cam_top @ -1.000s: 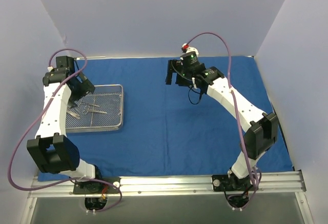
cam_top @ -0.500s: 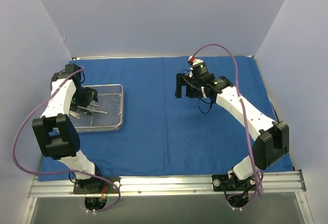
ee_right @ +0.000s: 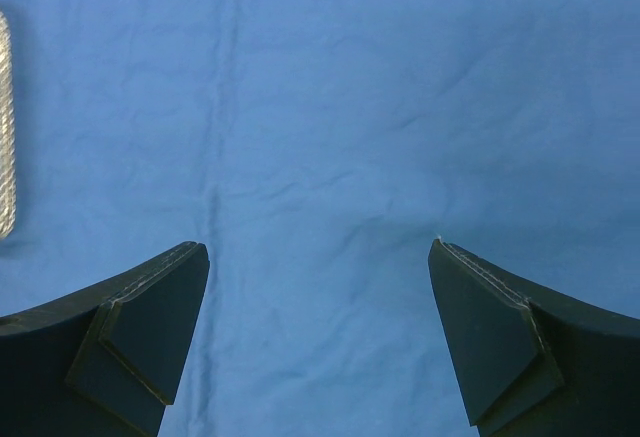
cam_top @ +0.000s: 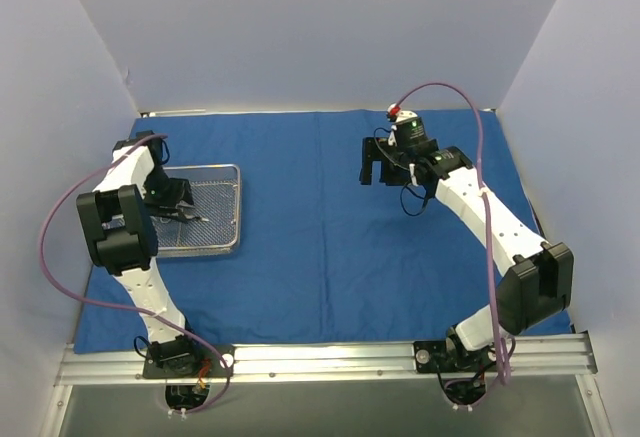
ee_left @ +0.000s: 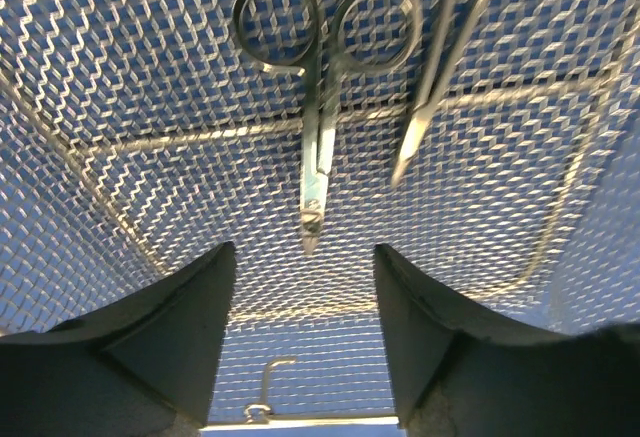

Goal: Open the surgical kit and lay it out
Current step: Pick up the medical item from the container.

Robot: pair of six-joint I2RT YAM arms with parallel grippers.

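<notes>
Wire-mesh tray (cam_top: 238, 212) sits on the blue cloth (cam_top: 320, 247), which lies spread flat under and all around it. The tray is on the cloth's left part, w/ blue showing through the mesh.

Inside the tray, in the left wrist view: scissors (ee_left: 318, 147) lie flat on the mesh, finger rings away from the camera, tip toward it. Just right of them in the tray lies a 2nd thin steel tool (ee_left: 432, 92), also tip toward the camera, its upper end cut off by the frame. The two are close but apart.

L gripper (ee_left: 303, 287) is down inside the tray, jaws apart w/ nothing btwn them. The scissors' tip is just beyond the gap and not touched. From above, the L arm (cam_top: 125, 172) bends over the tray's left side and hides much of what's in there.

R gripper (ee_right: 320, 257) is well right of the tray, over bare cloth, jaws wide apart and holding nothing. A bit of the tray's rim shows at the left edge of the right wrist view.

Metal rail (cam_top: 330, 357) carrying both arm bases runs nearer the camera than the tray.
</notes>
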